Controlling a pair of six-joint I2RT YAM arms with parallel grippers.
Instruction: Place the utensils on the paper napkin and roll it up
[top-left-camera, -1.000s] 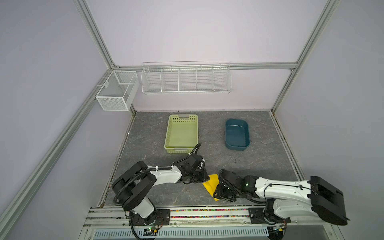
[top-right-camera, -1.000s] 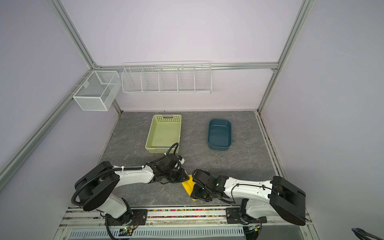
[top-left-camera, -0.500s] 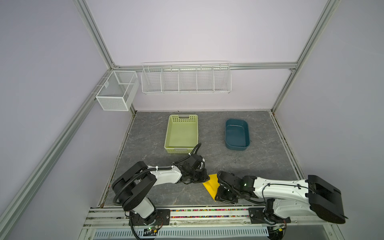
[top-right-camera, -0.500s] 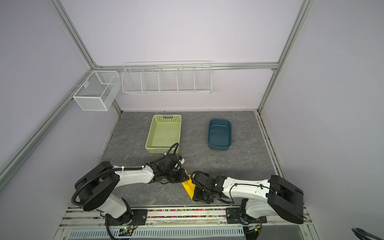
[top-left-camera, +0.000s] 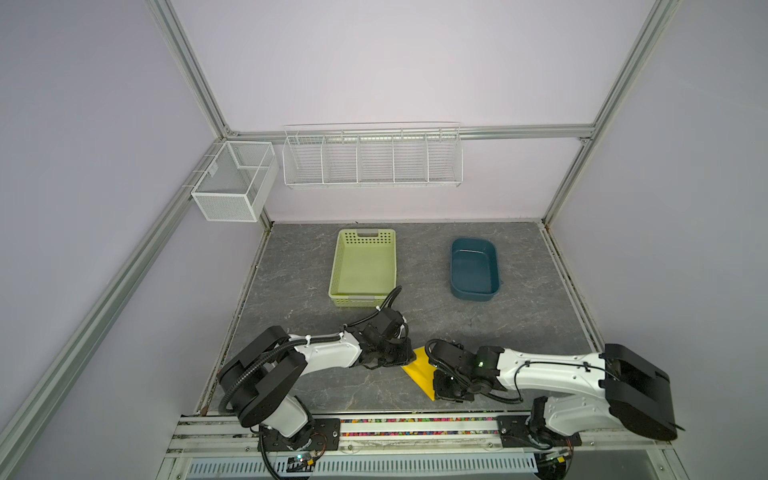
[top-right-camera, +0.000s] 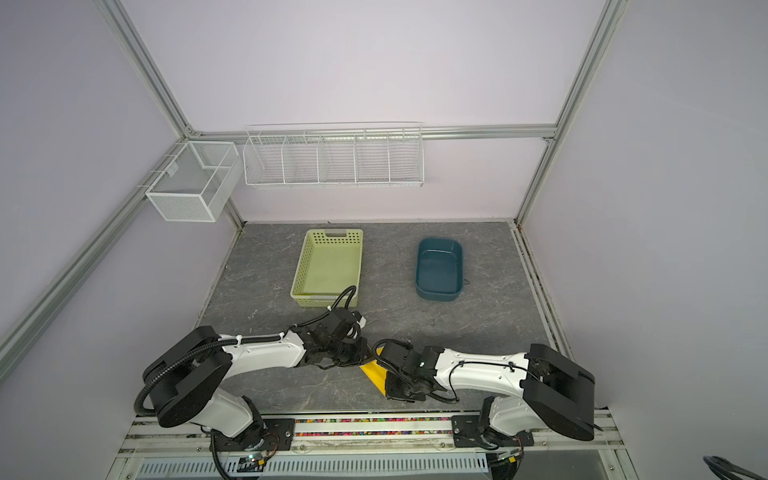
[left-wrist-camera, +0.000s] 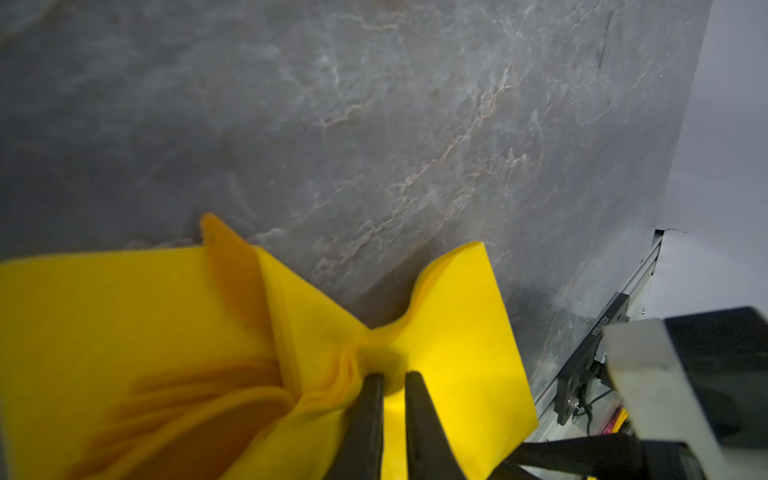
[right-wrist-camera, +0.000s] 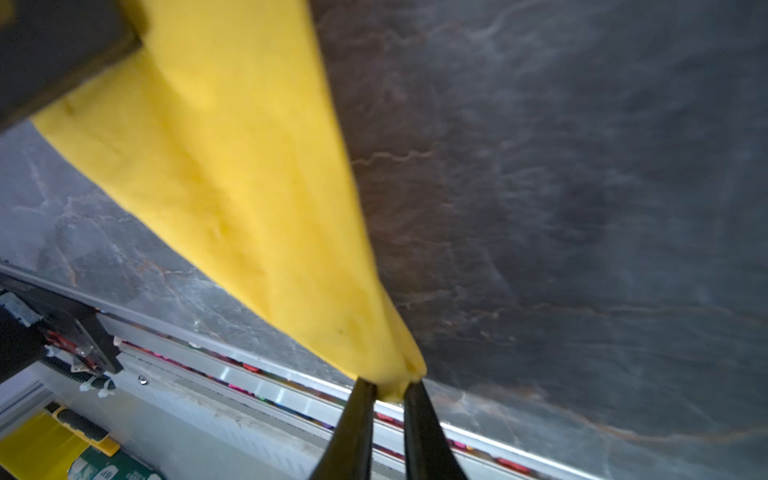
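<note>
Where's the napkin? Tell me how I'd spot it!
Find the grey table's near edge. There the paper napkin is pinched by the left gripper at one end and the right gripper at the other. Nothing else on the table is bright yellow: the basket farther back is pale green, the tub dark blue.

Pale lilac walls (top-left-camera: 374, 62) surround a grey marbled tabletop (top-left-camera: 440, 324)

The paper napkin (top-left-camera: 419, 370) is shown in bright yellow. The basket (top-left-camera: 365, 237) is rendered pale green, the tabletop (top-left-camera: 299, 299) veined grey.
</note>
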